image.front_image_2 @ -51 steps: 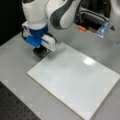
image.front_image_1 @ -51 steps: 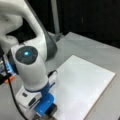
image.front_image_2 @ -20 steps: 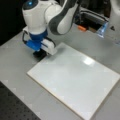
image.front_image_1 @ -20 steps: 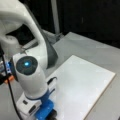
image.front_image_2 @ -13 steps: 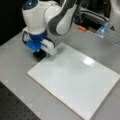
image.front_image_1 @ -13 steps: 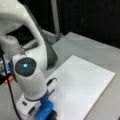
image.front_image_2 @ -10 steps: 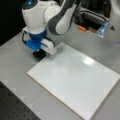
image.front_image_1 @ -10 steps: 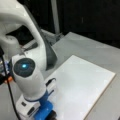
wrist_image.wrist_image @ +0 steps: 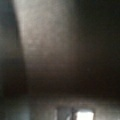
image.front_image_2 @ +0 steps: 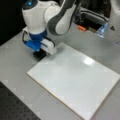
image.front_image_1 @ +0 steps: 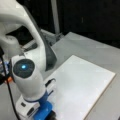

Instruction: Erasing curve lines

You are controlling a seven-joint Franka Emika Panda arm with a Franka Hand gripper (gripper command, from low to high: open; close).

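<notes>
The white rectangular board lies flat on the grey table in both front views. No curve lines show on it; its surface looks plain white. My gripper is down at table level, just off the board's corner at a front view's upper left. Its white and blue hand hides the fingers. A dark blocky shape sits right under the hand, and I cannot separate it from the fingers. The wrist view gives only a dim grey surface and dark blur.
An orange object and a pale blue item sit behind the board near dark equipment. A black perforated mat borders the table at a front view's bottom left. A metal pole rises behind the table.
The hand has come down and slightly toward the board's corner since 2.5 s ago. Over the last half second it has hardly moved.
</notes>
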